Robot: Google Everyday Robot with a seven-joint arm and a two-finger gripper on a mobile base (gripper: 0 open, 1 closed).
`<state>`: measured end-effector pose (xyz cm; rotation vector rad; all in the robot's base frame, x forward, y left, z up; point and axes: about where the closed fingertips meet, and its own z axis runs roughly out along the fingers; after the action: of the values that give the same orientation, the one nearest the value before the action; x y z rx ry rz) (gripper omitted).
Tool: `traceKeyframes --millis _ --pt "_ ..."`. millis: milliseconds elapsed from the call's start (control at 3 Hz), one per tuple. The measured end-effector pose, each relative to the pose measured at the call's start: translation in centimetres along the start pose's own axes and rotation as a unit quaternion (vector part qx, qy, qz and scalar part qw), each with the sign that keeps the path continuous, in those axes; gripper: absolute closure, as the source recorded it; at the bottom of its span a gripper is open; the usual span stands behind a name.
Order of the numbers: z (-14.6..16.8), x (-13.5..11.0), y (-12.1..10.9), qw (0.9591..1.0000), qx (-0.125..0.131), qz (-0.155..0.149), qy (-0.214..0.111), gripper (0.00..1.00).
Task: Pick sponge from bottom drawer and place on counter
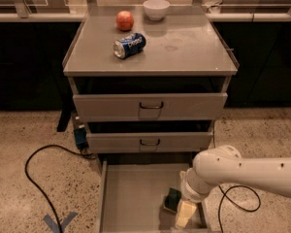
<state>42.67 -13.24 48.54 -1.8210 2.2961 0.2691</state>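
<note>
In the camera view, the gripper (183, 211) hangs low inside the pulled-out bottom drawer (131, 198), at the end of a white arm (242, 171) that comes in from the right. It is spread wide, not pinching anything. The sponge (172, 199) sits on the drawer floor just to the left of the gripper, so close that contact cannot be ruled out. Above the gripper are the fronts of the two upper drawers (150, 106). Farther up, the counter (184, 47) carries a soda can (129, 45) lying on its side, an apple (125, 20) and a white bowl (156, 8). Well to the gripper's left, a black cable (34, 178) loops over the speckled floor.
</note>
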Motion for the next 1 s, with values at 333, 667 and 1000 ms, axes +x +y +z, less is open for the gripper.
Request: traceKeyframes --millis 333,667,1000 --pt "1.9 -1.4 -1.2 0.9980 -0.020 -0.060 -0.003 0.00" --pt "3.9 -0.8 -3.4 0.9929 -0.038 -0.113 -0.005 0.00" --pt "6.1 0.7 -6.1 0.9905 -0.051 -0.125 -0.023 0.00"
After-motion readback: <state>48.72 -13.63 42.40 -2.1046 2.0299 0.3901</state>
